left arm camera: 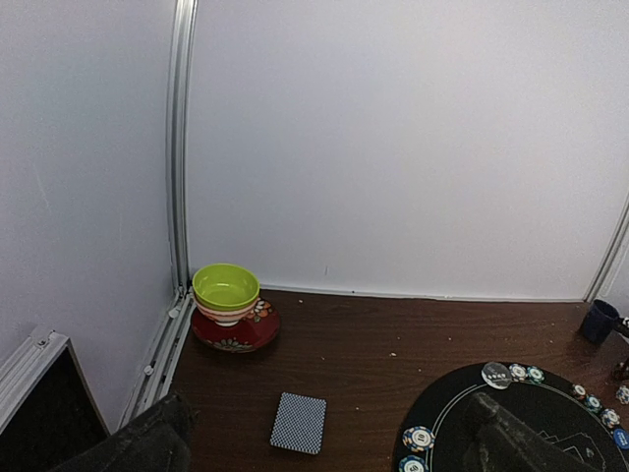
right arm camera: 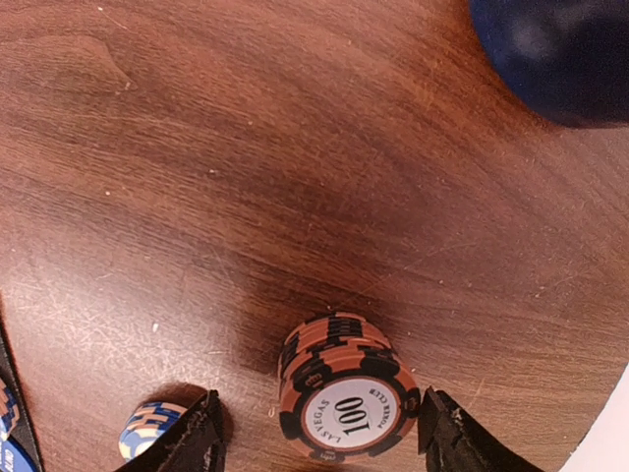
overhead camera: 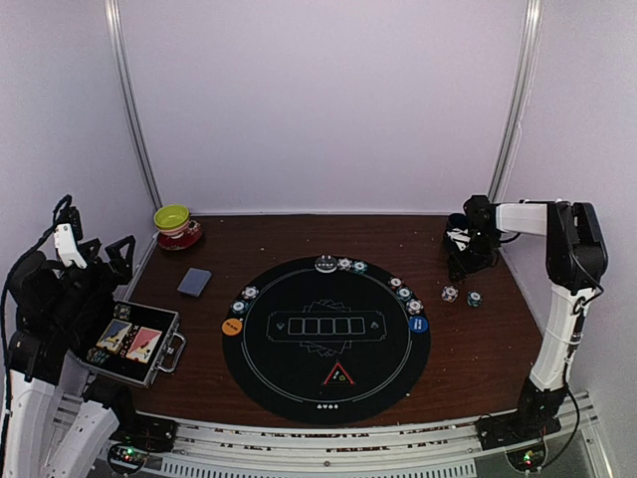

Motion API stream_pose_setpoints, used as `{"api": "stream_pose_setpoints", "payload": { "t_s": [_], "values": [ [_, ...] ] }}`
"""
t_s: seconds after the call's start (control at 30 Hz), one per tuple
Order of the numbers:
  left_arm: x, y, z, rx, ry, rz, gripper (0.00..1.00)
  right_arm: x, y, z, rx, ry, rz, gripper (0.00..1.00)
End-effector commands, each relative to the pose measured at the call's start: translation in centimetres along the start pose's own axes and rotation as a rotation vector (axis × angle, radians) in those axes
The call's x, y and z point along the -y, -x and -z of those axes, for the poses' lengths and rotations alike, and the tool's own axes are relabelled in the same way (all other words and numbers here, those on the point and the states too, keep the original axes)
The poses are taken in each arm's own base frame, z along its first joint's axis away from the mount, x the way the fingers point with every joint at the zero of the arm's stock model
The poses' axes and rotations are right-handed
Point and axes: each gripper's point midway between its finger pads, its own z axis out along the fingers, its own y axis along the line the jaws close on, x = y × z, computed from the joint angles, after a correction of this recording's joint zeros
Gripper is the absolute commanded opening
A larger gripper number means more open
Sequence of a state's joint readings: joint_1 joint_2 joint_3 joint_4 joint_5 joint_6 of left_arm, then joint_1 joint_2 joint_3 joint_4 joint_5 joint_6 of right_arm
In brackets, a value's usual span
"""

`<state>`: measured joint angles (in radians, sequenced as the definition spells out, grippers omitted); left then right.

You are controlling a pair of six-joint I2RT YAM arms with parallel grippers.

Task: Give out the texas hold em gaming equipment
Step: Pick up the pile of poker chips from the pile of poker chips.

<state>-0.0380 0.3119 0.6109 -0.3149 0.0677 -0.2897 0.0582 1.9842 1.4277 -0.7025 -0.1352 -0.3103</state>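
Note:
A stack of red edge-striped poker chips point(right arm camera: 344, 388) marked 100 stands on the bare wood. My right gripper point(right arm camera: 319, 438) is open, low over the table, one finger on each side of the stack; the right finger is almost at its edge. A blue-and-white chip point(right arm camera: 147, 428) lies by the left finger. In the top view the right gripper point(overhead camera: 464, 259) is at the back right, off the black round mat point(overhead camera: 299, 383). Chips line the mat's far rim point(overhead camera: 344, 265). The orange button point(overhead camera: 232, 326), blue button point(overhead camera: 417, 324) and red triangle point(overhead camera: 338, 375) lie on the mat. The card deck point(left arm camera: 298, 423) lies left of it. My left gripper point(overhead camera: 95, 254) is raised, open and empty.
A dark blue mug point(right arm camera: 555, 49) stands just beyond the chip stack. A yellow-green bowl on a red saucer point(left arm camera: 228, 295) sits in the back left corner. An open metal case point(overhead camera: 134, 342) with cards sits at the left front. Two loose chips point(overhead camera: 462, 296) lie right of the mat.

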Motion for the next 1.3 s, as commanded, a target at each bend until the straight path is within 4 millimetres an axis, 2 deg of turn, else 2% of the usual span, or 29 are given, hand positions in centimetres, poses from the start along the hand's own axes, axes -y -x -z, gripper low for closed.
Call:
{"api": "stream_pose_setpoints", "payload": {
  "t_s": [0.0, 0.4, 0.7, 1.0, 1.27],
  "values": [
    [0.0, 1.2, 0.2, 0.050, -0.002, -0.008, 0.98, 0.7, 0.2, -0.2, 0.003, -0.028, -0.011, 0.67],
    [0.0, 1.2, 0.3, 0.052, -0.001, -0.008, 0.98, 0.9, 0.4, -0.1, 0.014, -0.037, -0.017, 0.56],
    [0.0, 1.2, 0.2, 0.051, -0.001, -0.008, 0.98, 0.9, 0.2, -0.3, 0.004, -0.038, -0.016, 0.52],
    [0.0, 1.2, 0.2, 0.051, 0.000, -0.007, 0.98, 1.2, 0.3, -0.2, 0.011, -0.053, -0.020, 0.42],
    [0.0, 1.2, 0.3, 0.052, -0.001, -0.008, 0.98, 1.6, 1.0, 0.8, 0.044, -0.077, -0.023, 0.35]
  ]
}}
